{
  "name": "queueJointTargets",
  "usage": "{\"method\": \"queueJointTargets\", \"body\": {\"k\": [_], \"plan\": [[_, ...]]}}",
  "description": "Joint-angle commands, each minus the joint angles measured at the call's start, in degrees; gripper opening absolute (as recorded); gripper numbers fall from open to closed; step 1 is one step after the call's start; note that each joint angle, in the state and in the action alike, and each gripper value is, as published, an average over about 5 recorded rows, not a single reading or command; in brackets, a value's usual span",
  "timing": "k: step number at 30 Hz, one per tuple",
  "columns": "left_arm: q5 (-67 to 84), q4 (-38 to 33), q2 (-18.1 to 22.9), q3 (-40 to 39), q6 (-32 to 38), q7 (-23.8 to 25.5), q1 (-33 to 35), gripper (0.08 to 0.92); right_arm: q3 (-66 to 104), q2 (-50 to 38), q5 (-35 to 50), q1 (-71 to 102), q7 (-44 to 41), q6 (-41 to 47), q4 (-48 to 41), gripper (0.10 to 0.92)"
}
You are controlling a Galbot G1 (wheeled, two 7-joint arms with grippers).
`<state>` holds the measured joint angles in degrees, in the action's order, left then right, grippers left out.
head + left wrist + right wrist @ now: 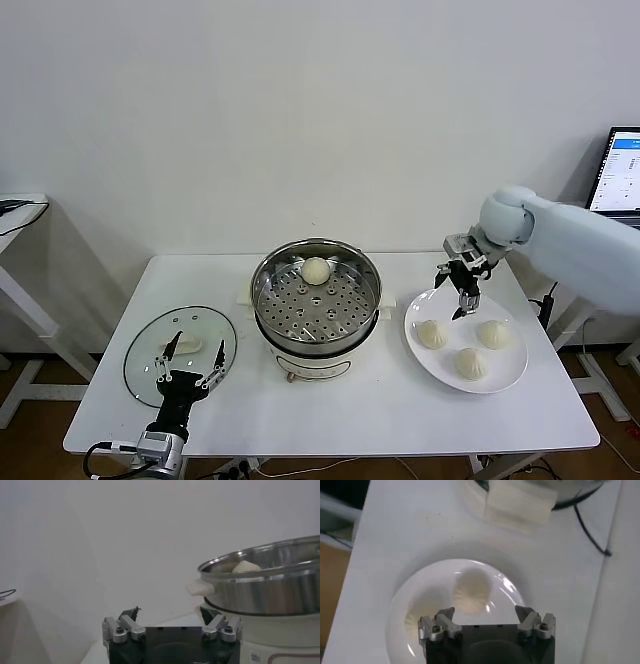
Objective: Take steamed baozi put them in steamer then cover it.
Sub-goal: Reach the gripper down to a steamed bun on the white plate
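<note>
One baozi (316, 270) lies on the perforated tray at the back of the steamer (275, 330). Three baozi (432, 334) lie on a white plate (508, 379) to the steamer's right. My right gripper (454, 294) is open and empty, hovering well above the plate's far left edge; its wrist view shows a baozi (472, 591) below the jaws. The glass cover (141, 352) with its white handle (187, 346) lies flat on the table at the left. My left gripper (188, 354) is open, well above the cover's near part. The left wrist view shows the steamer (270, 587).
The white table (330, 415) carries everything. A laptop screen (623, 170) stands at the far right edge beyond the table. Another white table (15, 215) stands at the far left. The steamer's white side handle (520, 500) lies near the plate.
</note>
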<state>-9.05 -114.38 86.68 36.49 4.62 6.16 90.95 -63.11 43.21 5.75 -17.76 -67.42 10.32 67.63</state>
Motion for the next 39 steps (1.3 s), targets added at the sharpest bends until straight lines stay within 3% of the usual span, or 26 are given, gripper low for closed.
{"method": "queueJointTargets", "body": {"k": [1,31,39], "plan": [[0.0,0.3,0.1,-0.2,-0.2,0.0,-0.2,0.823,7.1,0.6,-2.5,10.7,2.4,3.8,-3.6,0.823],[-0.1,0.9,0.3,-0.2,0.1,0.0,-0.3,0.823,12.0,4.5,-7.1,16.0,5.1,3.3,-6.8,0.822],[-0.1,0.9,0.4,-0.3,0.2,0.0,-0.3,0.823,12.2,4.9,-7.3,16.0,5.1,3.0,-7.0,0.749]]}}
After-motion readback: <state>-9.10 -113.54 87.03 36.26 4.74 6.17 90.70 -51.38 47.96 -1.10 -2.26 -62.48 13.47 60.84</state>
